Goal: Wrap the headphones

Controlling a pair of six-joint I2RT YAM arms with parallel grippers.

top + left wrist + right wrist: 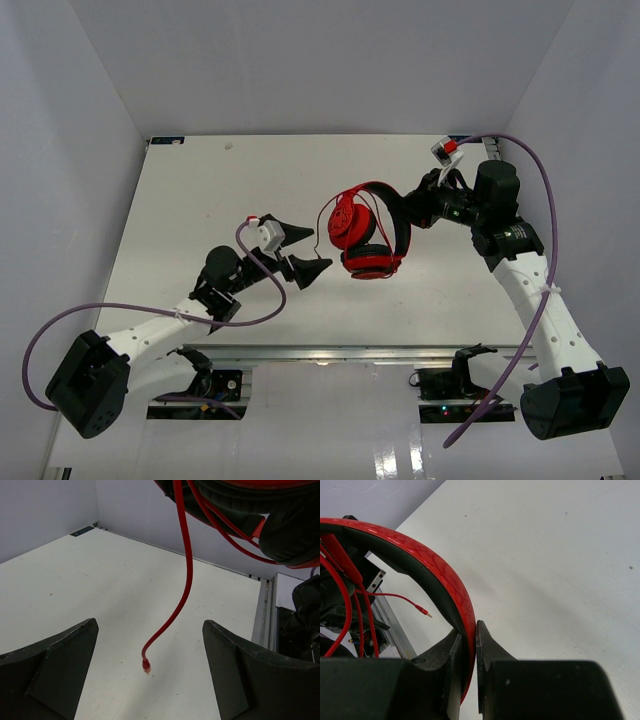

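Observation:
The red headphones (pixel 362 235) hang in the air over the middle of the table. My right gripper (pixel 415 208) is shut on their patterned red headband (pixel 451 587), one finger on each side of the band. The black ear pads (pixel 290 532) show at the top of the left wrist view. The thin red cable (pixel 186 580) hangs down from the cups, with its plug end (pixel 146 666) well above the table. My left gripper (pixel 305 252) is open and empty, left of the headphones; the cable hangs between and beyond its fingers. The plug also shows in the right wrist view (pixel 422 612).
The white table (pixel 200 200) is walled at the back and both sides. Thick purple robot cables (pixel 545 190) loop off each arm. A metal rail (pixel 330 352) runs along the table's near edge.

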